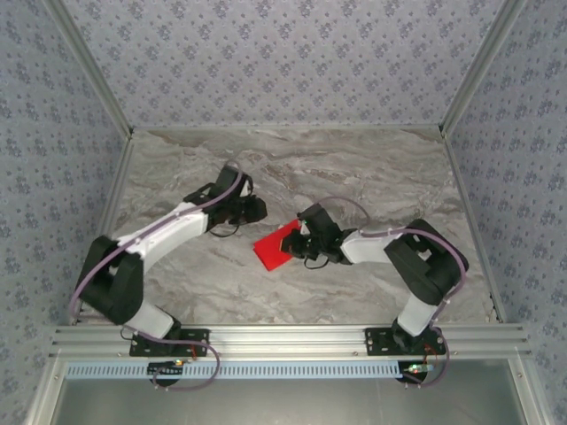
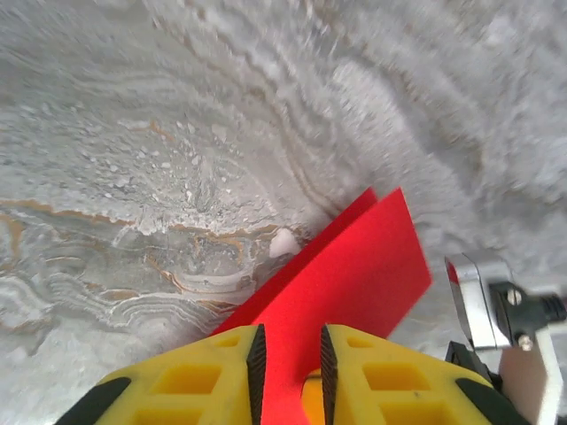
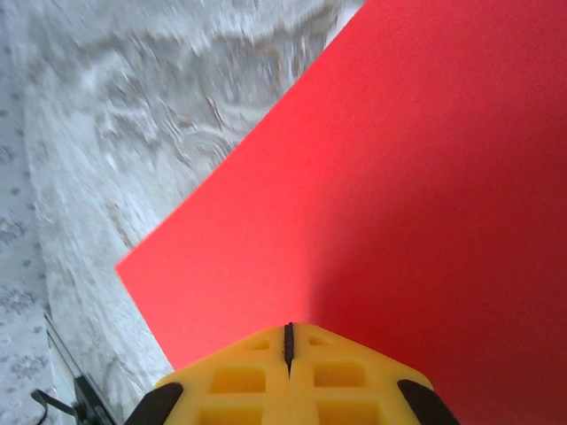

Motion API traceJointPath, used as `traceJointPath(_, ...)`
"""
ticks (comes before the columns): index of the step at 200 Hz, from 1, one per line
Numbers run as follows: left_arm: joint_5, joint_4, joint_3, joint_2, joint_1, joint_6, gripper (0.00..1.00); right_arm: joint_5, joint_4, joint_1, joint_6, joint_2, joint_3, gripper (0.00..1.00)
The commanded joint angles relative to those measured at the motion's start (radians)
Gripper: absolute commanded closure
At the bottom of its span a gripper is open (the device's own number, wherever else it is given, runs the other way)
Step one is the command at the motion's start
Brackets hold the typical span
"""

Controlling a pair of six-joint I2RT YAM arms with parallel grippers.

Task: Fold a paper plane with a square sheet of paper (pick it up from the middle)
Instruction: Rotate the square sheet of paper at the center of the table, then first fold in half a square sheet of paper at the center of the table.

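The square sheet of paper (image 1: 275, 250) is bright red and lies mid-table, tilted, with its right edge raised. My right gripper (image 1: 304, 241) is shut on that right edge. In the right wrist view the jaws (image 3: 288, 329) are pressed together and the sheet of paper (image 3: 381, 177) spreads out ahead of them, slightly bent. My left gripper (image 1: 257, 211) is at the sheet's upper left. Its yellow fingers (image 2: 288, 341) stand apart, and the paper (image 2: 354, 274) shows in the gap between them as two layers. I cannot tell whether the pads touch it.
The marbled grey table (image 1: 354, 168) is walled by patterned panels at the back and on both sides. An aluminium rail (image 1: 283, 336) carrying the arm bases runs along the near edge. Part of the right gripper (image 2: 496, 310) shows at the right in the left wrist view.
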Motion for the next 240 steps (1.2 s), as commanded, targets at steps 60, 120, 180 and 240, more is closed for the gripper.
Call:
traceJointPath(60, 0.019, 0.069, -0.141, -0.103, -0.186, -0.202, 0.78, -0.006, -0.129, -0.095, -0.13, -0.105, -0.071, 1.0)
traceJointPath(120, -0.086, 0.117, -0.186, -0.082, -0.29, -0.296, 0.86, -0.051, -0.078, -0.099, -0.127, -0.023, -0.067, 1.0)
traceJointPath(180, -0.07, 0.147, -0.13, 0.09, -0.332, -0.305, 0.94, -0.059, -0.058, -0.099, -0.12, -0.002, -0.07, 1.0)
traceJointPath(240, -0.091, 0.142, -0.106, 0.18, -0.332, -0.294, 0.98, -0.072, -0.054, -0.101, -0.129, -0.027, -0.065, 1.0)
